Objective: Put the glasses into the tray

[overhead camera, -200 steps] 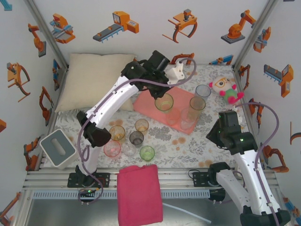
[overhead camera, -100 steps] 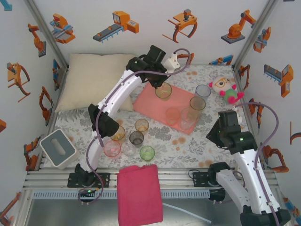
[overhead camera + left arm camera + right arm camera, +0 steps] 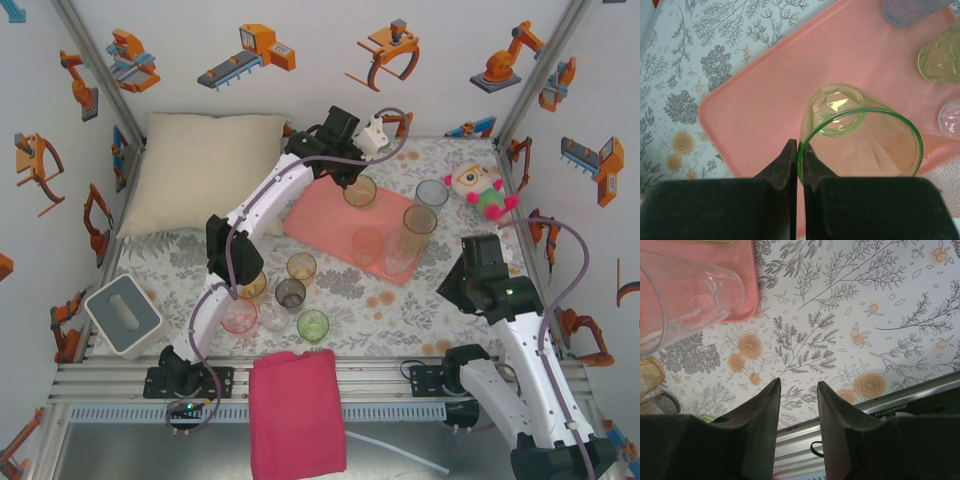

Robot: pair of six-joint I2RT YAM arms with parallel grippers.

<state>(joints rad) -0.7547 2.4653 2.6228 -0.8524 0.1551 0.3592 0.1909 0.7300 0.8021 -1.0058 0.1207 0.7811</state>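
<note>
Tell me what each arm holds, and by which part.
The left jaws pinch the green-tinted glass by its rim, one inside, one outside, over the tray. The right jaws stand open, holding nothing.

A cream pillow (image 3: 205, 170) sits back left, plush toy (image 3: 480, 190) back right, magenta cloth (image 3: 297, 412) nearest.

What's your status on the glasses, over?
Left gripper shut on green glass's rim, over salmon tray. Right gripper open, empty, above floral tablecloth. Pink glass and others crowd tray's right end.
</note>
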